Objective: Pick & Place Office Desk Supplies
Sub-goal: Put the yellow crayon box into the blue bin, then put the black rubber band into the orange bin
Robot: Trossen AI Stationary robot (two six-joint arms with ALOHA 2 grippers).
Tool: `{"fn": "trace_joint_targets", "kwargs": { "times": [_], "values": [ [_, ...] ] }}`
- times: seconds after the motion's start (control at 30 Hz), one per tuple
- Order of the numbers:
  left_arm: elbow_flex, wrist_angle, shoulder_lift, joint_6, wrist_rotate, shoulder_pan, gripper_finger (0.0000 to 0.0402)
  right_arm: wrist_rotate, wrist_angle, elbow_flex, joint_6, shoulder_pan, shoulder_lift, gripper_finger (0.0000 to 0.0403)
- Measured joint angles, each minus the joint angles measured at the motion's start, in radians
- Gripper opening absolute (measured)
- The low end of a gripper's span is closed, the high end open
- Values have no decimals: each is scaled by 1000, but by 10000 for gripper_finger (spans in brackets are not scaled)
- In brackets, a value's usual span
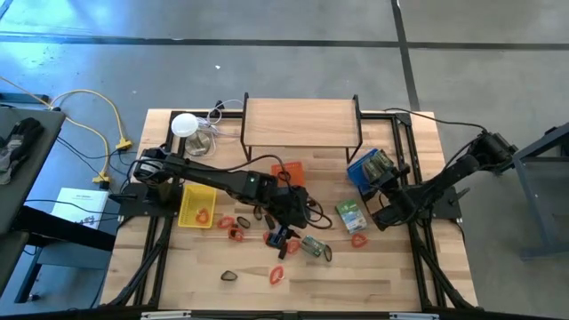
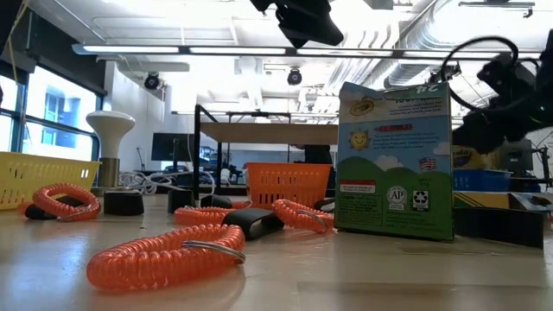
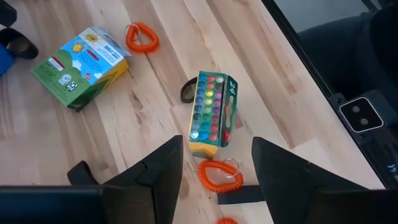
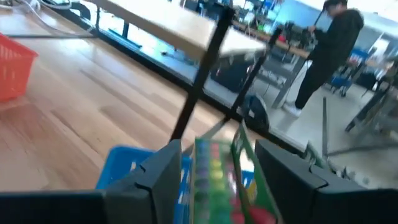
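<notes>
An open green crayon box lies on the table with its crayon tips showing. My left gripper hangs open above and just short of it, over an orange coil. A closed crayon box and another coil lie farther right. My right gripper is open over the blue tray. Its fingers stand on either side of a third crayon box that sits in the tray, with a gap showing on one side.
A yellow tray and an orange tray stand left and centre. A wooden shelf and a white lamp stand at the back. More coils and a black clip lie near the front. A person stands beyond the table.
</notes>
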Motion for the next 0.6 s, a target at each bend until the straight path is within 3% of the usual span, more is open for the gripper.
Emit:
{"fn": "trace_joint_targets", "kwargs": {
  "times": [0.4, 0.5, 0.6],
  "values": [
    [0, -10, 0, -3, 0, 0, 186, 71, -2, 182, -387, 0, -3, 188],
    [0, -32, 0, -20, 1, 0, 186, -56, -3, 255, -466, 8, -15, 188],
    [0, -51, -1, -35, 2, -2, 186, -332, -2, 328, -548, 10, -36, 188]
  ]
}}
